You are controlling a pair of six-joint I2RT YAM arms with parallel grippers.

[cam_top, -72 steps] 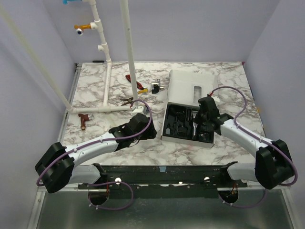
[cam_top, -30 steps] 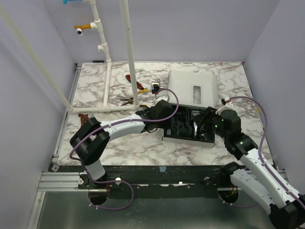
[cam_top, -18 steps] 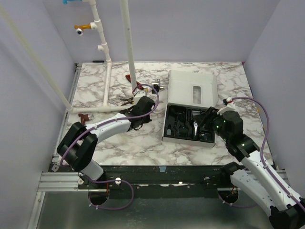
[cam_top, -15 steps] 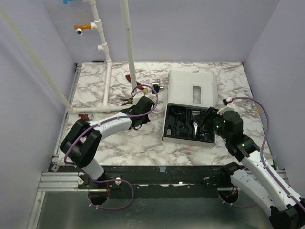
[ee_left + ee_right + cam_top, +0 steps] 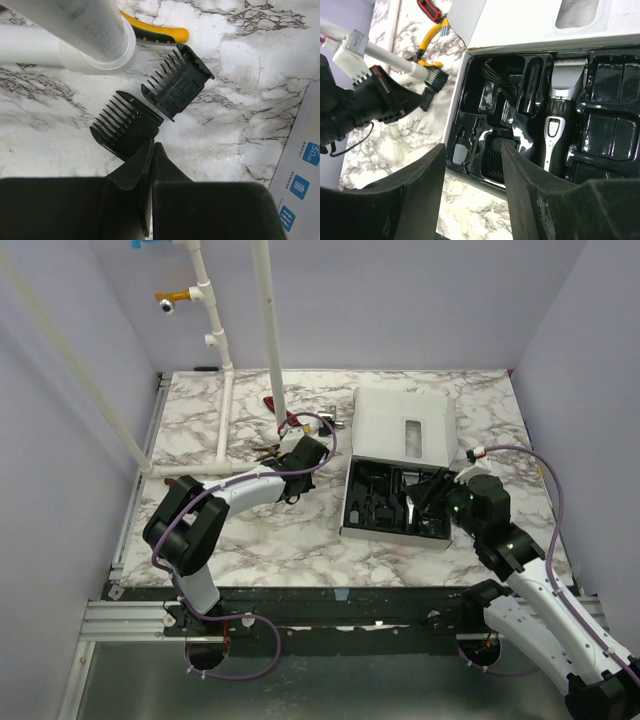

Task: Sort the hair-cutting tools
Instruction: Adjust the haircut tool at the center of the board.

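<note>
Left gripper [image 5: 150,146]: jaws fully together, nothing between them. The tips sit at the edge of the near guard [image 5: 125,127]; cannot tell if they touch it. The far guard [image 5: 177,82] lies just beyond it, and both lie flat on the table [image 5: 240,45] beside the pipe [image 5: 95,30] and the pliers [image 5: 160,32].

Right gripper [image 5: 473,155]: jaws partly open and empty, hanging over the tray [image 5: 605,130]. The clipper [image 5: 559,112] lies in its slot there.

Risks:
- Closed left tips moving forward would shove the near guard into the far one, or slide both against the pipe, where the fingers have little room.
- To pick up a guard the jaws must first open. Opening this close could flick the near guard aside.
- Pinching the comb teeth instead of the body is likely to slip or twist the guard.
- The right fingers, coming down off-centre, could catch a tray wall and shift the tray, or tip the clipper out of its slot.
</note>
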